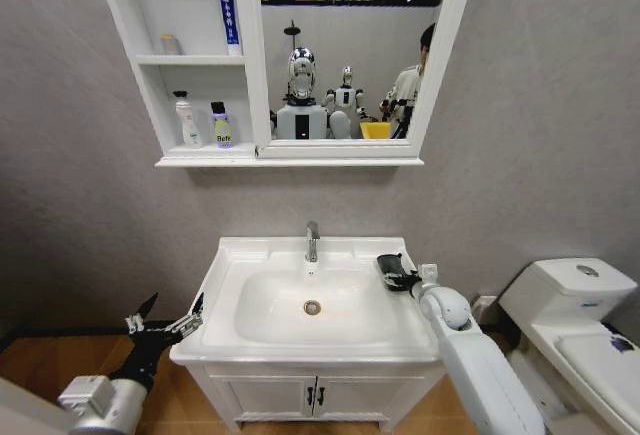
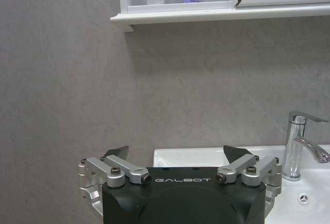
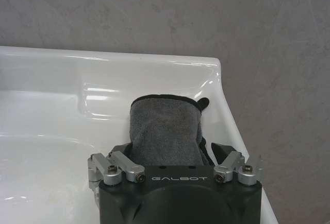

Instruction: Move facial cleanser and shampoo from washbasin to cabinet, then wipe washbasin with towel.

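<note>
The right arm [image 1: 480,360] has a smooth white shell with a rounded joint near the wrist. The left arm [image 1: 95,403] ends in a grey metal block. Each gripper, the left gripper [image 2: 177,154] and the right gripper [image 3: 172,149], has a black body with the word GALBOT in pale letters, silver links with dark screws, and black pointed fingertips [image 2: 117,152].

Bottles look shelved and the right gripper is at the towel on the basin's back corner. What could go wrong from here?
1. The towel lies near the washbasin's right rim; a poor grasp by the right gripper might push it over the edge.
2. Wiping leftward could swing that arm into the faucet.
3. The left gripper hangs open beside the basin's left edge and might get bumped.
</note>
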### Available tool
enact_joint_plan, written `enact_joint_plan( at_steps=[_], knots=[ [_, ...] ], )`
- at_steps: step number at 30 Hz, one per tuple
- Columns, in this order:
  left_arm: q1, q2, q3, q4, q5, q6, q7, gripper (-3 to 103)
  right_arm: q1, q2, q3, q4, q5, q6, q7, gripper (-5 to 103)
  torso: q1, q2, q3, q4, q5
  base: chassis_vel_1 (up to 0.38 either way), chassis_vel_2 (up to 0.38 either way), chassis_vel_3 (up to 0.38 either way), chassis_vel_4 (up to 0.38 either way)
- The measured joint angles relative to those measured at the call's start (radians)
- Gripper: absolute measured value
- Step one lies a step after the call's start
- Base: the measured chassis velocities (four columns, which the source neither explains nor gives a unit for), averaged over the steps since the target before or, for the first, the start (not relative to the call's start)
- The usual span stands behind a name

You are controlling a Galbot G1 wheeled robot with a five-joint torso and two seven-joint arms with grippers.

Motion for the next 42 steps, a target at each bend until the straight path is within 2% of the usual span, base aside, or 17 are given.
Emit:
enact_joint_plan(
  at_steps=[2, 3, 6, 8, 10, 11, 13, 14, 18, 19, 21, 25, 32, 35, 36, 38, 42],
  knots=[
    [0.000, 0.000, 0.000, 0.000, 0.000, 0.000, 0.000, 100, 0.001, -0.001, 0.000, -0.002, 0.000, 0.002, -0.002, 77, 0.000, 0.000, 0.000, 0.0000, 0.0000, 0.000, 0.000, 0.000, 0.000],
    [0.000, 0.000, 0.000, 0.000, 0.000, 0.000, 0.000, 100, 0.001, -0.001, 0.000, -0.002, 0.000, 0.002, -0.002, 77, 0.000, 0.000, 0.000, 0.0000, 0.0000, 0.000, 0.000, 0.000, 0.000],
    [0.000, 0.000, 0.000, 0.000, 0.000, 0.000, 0.000, 100, 0.001, -0.001, 0.000, -0.002, 0.000, 0.003, -0.002, 60, 0.000, 0.000, 0.000, 0.0000, -0.0001, 0.000, 0.000, 0.000, 0.000],
    [0.000, 0.000, 0.000, 0.000, 0.000, 0.000, 0.000, 100, 0.000, 0.000, 0.000, -0.002, 0.000, 0.003, -0.002, 60, 0.000, 0.000, 0.000, 0.0000, 0.0000, 0.000, 0.000, 0.000, 0.000],
    [0.000, 0.000, 0.000, 0.000, 0.000, 0.000, 0.000, 100, -0.002, 0.000, 0.001, -0.001, 0.000, 0.004, -0.002, 49, 0.000, 0.000, 0.000, 0.0000, 0.0000, 0.000, 0.000, 0.000, 0.000],
    [0.000, 0.000, 0.000, 0.000, 0.000, 0.000, 0.000, 100, -0.002, 0.000, 0.001, -0.001, 0.000, 0.004, -0.002, 49, 0.000, 0.000, 0.000, 0.0000, 0.0000, 0.000, 0.000, 0.000, 0.000],
    [0.000, 0.000, 0.000, 0.000, 0.000, 0.000, 0.000, 100, -0.005, 0.000, 0.004, -0.001, 0.000, 0.005, -0.006, 38, 0.000, 0.000, 0.000, 0.0000, 0.0000, 0.000, 0.000, 0.000, 0.000],
    [0.000, 0.000, 0.000, 0.000, 0.000, 0.000, 0.000, 100, -0.005, 0.000, 0.004, -0.001, 0.000, 0.005, -0.006, 38, 0.000, 0.000, 0.000, 0.0000, 0.0000, 0.000, 0.000, 0.000, 0.000],
    [0.000, 0.000, 0.000, 0.000, 0.000, 0.000, 0.000, 100, -0.013, -0.002, 0.012, -0.003, -0.003, 0.014, -0.016, 17, 0.000, 0.000, 0.000, 0.0000, 0.0000, 0.000, 0.000, 0.000, 0.000],
    [0.000, 0.000, 0.000, 0.000, 0.000, 0.000, 0.000, 100, -0.013, -0.002, 0.012, -0.003, -0.003, 0.014, -0.016, 17, 0.000, 0.000, 0.000, 0.0000, 0.0000, 0.000, 0.000, 0.000, 0.000],
    [0.000, 0.000, 0.000, 0.000, 0.000, 0.000, 0.000, 100, -0.016, -0.004, 0.016, -0.003, -0.004, 0.017, -0.020, 7, 0.000, 0.000, 0.000, 0.0000, 0.0000, 0.000, 0.000, 0.000, 0.000],
    [0.000, 0.000, 0.000, 0.000, 0.000, 0.000, 0.000, 100, -0.020, -0.007, 0.019, 0.005, -0.002, 0.023, -0.021, 2, 0.000, 0.000, 0.000, 0.0000, 0.0001, 0.000, 0.000, 0.000, 0.000],
    [0.000, 0.000, 0.000, 0.000, 0.000, 0.000, 0.000, 100, -0.054, -0.017, 0.002, 0.116, -0.024, 0.047, 0.018, 2, 0.000, 0.000, 0.000, -0.0001, 0.0000, 0.000, 0.000, 0.000, 0.000],
    [0.000, 0.000, 0.000, 0.000, 0.000, 0.000, 0.000, 100, -0.096, -0.013, -0.043, 0.225, 0.020, 0.021, 0.101, 2, 0.000, 0.000, 0.000, -0.0002, -0.0001, 0.000, 0.000, 0.000, 0.000],
    [0.000, 0.000, 0.000, 0.000, 0.000, 0.000, 0.000, 100, -0.096, -0.013, -0.043, 0.225, 0.020, 0.021, 0.101, 2, 0.000, 0.000, 0.000, -0.0002, -0.0001, 0.000, 0.000, 0.000, 0.000],
    [0.000, 0.000, 0.000, 0.000, 0.000, 0.000, 0.000, 100, -0.120, 0.008, -0.082, 0.279, 0.064, 0.000, 0.163, 2, 0.000, 0.000, 0.000, -0.0001, -0.0001, 0.000, 0.000, 0.000, 0.000],
    [0.000, 0.000, 0.000, 0.000, 0.000, 0.000, 0.000, 100, -0.144, 0.038, -0.137, 0.305, 0.084, -0.004, 0.239, 2, 0.000, 0.000, 0.000, -0.0001, -0.0003, 0.000, 0.000, 0.000, 0.000]
  ],
)
